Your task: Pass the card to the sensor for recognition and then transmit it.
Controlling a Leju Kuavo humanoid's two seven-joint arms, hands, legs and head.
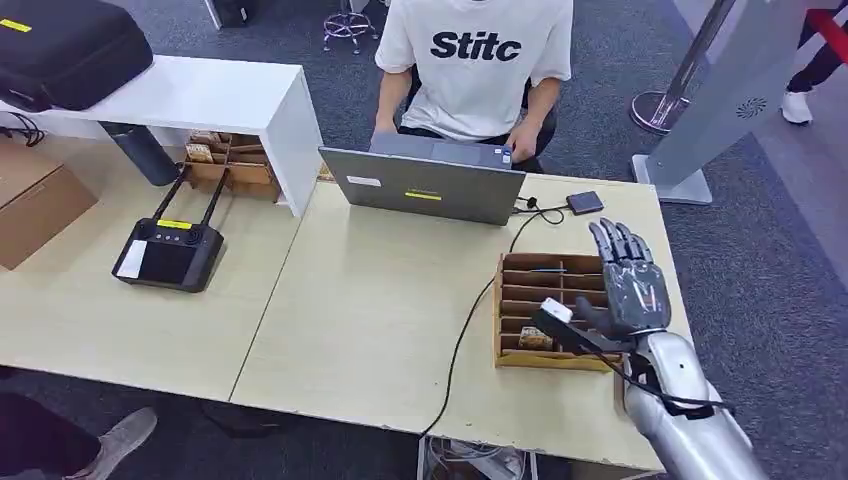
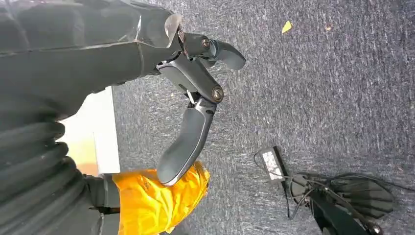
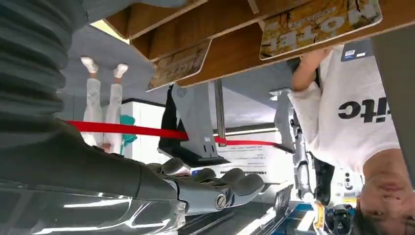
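Your right hand (image 1: 632, 283) hovers, fingers spread and holding nothing, over the slotted wooden card tray (image 1: 520, 275) with its brown "MOTEL" card (image 3: 320, 19); beyond the tray, a grey laptop (image 1: 422, 186) fronts a person's "Stitc" shirt (image 1: 476, 60). Your left hand (image 2: 195, 98) hangs unclenched above carpet.

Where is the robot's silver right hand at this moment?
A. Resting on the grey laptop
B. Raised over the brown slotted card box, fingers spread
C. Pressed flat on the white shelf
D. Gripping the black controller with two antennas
B: in the head view the silver right hand hovers above the brown slotted card box with its fingers apart, holding nothing.
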